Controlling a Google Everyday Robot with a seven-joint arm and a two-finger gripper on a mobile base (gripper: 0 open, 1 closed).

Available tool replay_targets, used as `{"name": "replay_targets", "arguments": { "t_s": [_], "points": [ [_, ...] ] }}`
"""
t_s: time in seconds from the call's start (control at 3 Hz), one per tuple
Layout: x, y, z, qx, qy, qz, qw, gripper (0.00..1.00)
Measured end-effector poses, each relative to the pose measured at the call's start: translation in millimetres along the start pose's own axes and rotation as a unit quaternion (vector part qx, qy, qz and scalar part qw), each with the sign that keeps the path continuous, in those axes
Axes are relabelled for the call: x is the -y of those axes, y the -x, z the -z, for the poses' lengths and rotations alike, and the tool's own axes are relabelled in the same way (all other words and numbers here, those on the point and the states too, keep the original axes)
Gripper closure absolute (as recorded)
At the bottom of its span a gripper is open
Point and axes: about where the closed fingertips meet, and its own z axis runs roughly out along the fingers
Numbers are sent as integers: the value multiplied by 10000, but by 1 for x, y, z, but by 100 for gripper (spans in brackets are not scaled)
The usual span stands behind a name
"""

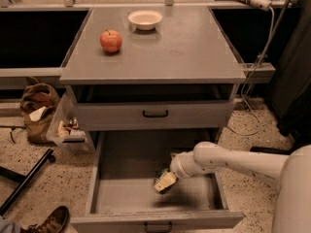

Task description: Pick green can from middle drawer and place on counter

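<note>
The middle drawer [121, 198] is pulled out wide below the cabinet, with its flat grey floor showing. My gripper [164, 182] is down inside it, just above the floor at the centre right, at the end of my white arm [228, 160], which reaches in from the right. The green can does not show plainly. The gripper covers the spot where it lies. The counter [170, 52] is the grey top of the cabinet above.
A red apple [111, 41] and a white bowl [145, 19] sit on the counter's back left. The upper drawer [155, 113] is slightly open. A brown bag [38, 109], a plastic bin [68, 128], a black pole [24, 181] and a shoe [48, 221] lie at the left.
</note>
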Motion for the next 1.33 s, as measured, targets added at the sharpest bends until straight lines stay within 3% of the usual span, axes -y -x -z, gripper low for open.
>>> {"name": "replay_targets", "arguments": {
  "t_s": [0.67,1.0,1.33],
  "points": [
    [14,-34,-6,-57,-112,-132,9998,0],
    [15,-37,-24,38,61,-222,9997,0],
    [15,-37,-25,43,67,-233,9997,18]
  ]
}}
